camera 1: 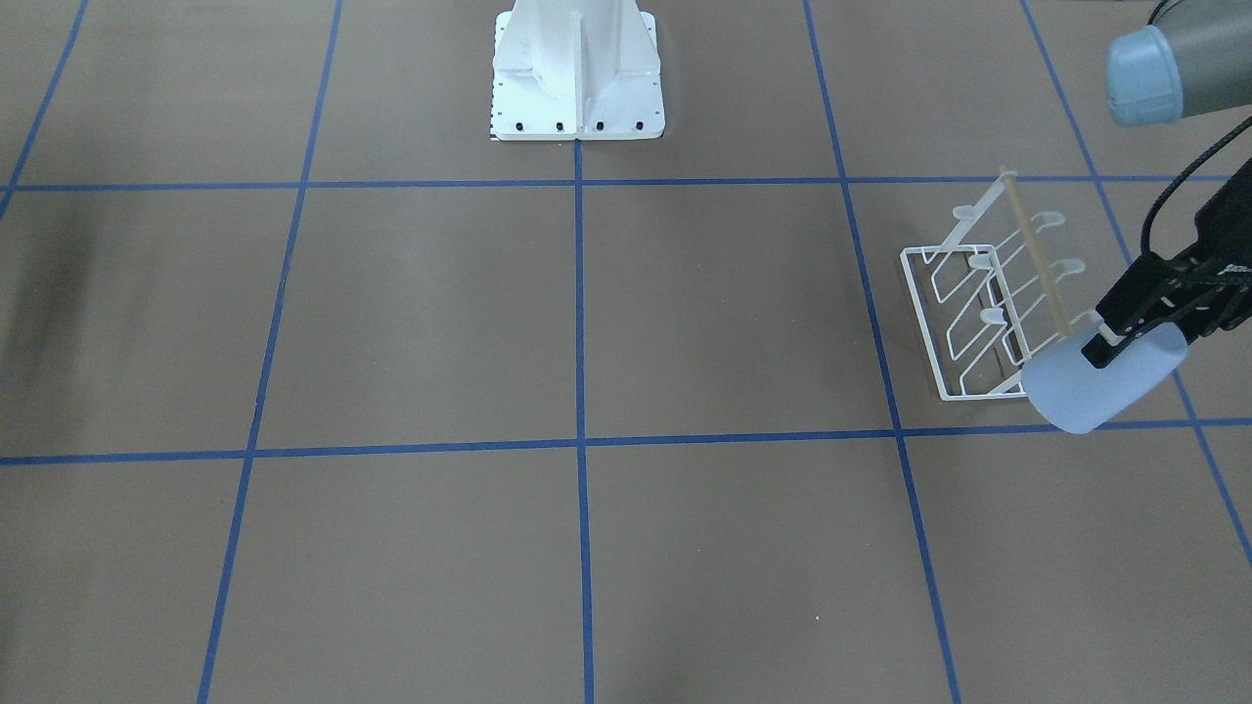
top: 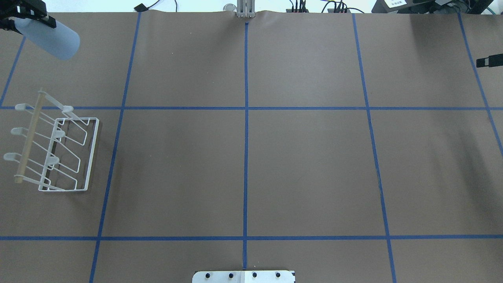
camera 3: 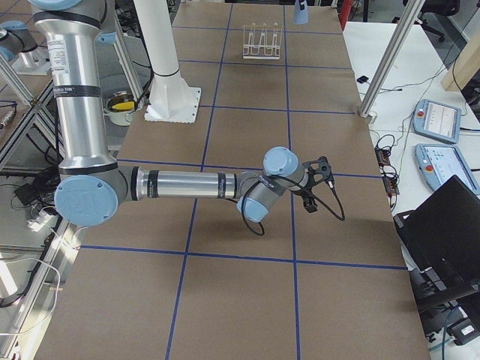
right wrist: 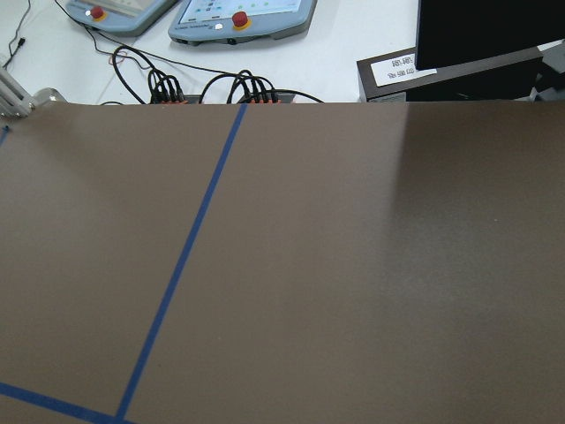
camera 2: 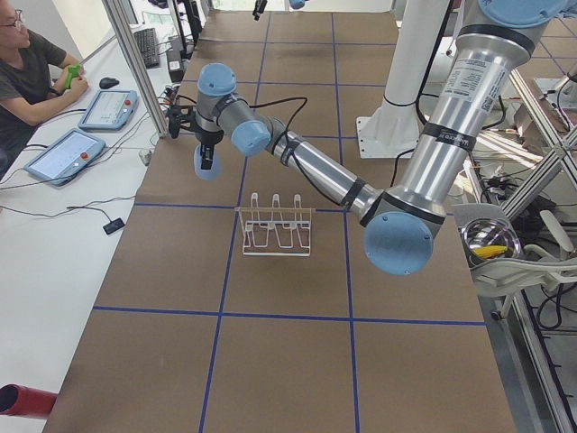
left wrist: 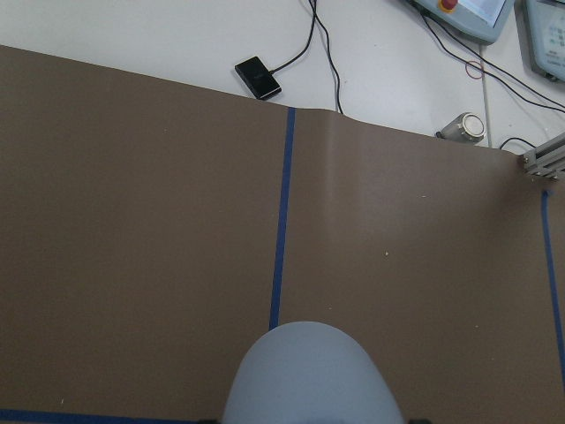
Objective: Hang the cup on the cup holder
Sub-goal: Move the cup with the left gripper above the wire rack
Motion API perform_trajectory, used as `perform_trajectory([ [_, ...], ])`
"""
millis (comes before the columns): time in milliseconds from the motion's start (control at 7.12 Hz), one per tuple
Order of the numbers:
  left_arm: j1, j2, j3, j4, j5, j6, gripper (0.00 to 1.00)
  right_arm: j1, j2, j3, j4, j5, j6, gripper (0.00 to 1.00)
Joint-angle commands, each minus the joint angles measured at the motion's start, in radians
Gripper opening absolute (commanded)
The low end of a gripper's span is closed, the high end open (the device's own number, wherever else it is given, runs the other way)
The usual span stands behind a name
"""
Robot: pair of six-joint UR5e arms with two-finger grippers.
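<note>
Cup (left wrist: 311,375): up off the table (top: 243,165), tilted, well apart from rack (top: 59,149)
Left claw (camera 1: 1115,342): pinching cup's end
Right claw (camera 3: 313,191): empty, above the table, honestly can't tell if open or closed

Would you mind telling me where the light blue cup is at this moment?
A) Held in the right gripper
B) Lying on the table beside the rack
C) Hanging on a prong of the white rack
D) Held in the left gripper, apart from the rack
D: the left gripper grips the cup well clear of the cup holder, whose prongs are all bare.
</note>
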Motion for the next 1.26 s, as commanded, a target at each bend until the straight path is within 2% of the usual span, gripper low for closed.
perform_trajectory([
  [0,0.062,0.022,-0.124,0.282,0.049,0.107,0.0,0.038,0.005,0.045,-0.274,0.075,-0.21,1.0],
  [140,0.116,0.052,-0.206,0.403,0.114,0.144,0.0,0.032,0.005,0.108,-0.403,0.072,-0.259,1.0],
  [281,0.119,0.073,-0.235,0.427,0.122,0.16,0.0,0.029,0.005,0.137,-0.441,0.063,-0.267,1.0],
  [1123,0.164,0.103,-0.255,0.421,0.117,0.16,0.0,0.029,-0.001,0.156,-0.443,0.061,-0.264,1.0],
])
